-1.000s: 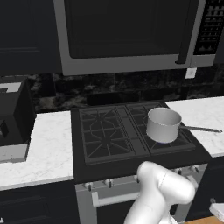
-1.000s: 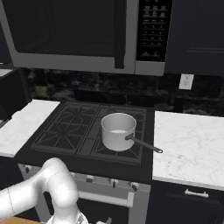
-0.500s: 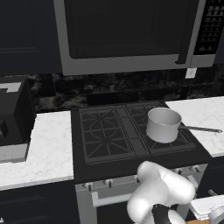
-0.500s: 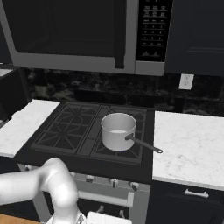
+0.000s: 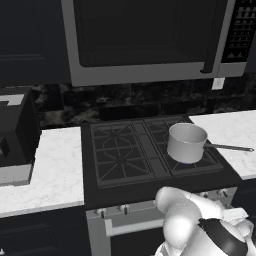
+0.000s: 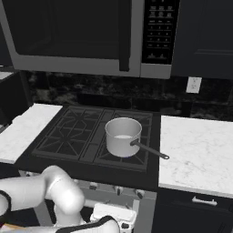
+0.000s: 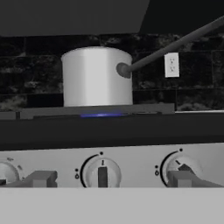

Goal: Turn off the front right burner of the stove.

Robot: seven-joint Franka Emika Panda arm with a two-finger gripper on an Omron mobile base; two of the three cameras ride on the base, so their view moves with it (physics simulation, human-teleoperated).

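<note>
The stove (image 5: pixel 125 150) is a black gas cooktop over a steel front with knobs. A steel pot (image 5: pixel 186 142) with a long handle stands on the front right burner (image 5: pixel 210 161), and a blue flame (image 7: pixel 101 115) glows under the pot (image 7: pixel 96 76). My gripper (image 7: pixel 111 181) is low in front of the steel panel, open, one fingertip (image 7: pixel 40 178) left and the other over the right-hand knob (image 7: pixel 181 168). That knob's mark is turned off vertical. The middle knob (image 7: pixel 102 173) points straight up. My hand (image 6: pixel 113 217) hangs below the cooktop's front edge.
A large steel-framed microwave (image 5: pixel 140 40) hangs over the cooktop. White marble counters (image 5: pixel 50 165) (image 6: pixel 195 150) flank the stove. A black appliance (image 5: pixel 15 135) stands on the left counter. The oven's bar handle (image 5: pixel 135 227) runs below the knobs. A wall outlet (image 6: pixel 193 84) sits at the back right.
My arm has swung the hand up and forward, toward the stove's knob panel. Pot, stove and the base views have stayed put.
</note>
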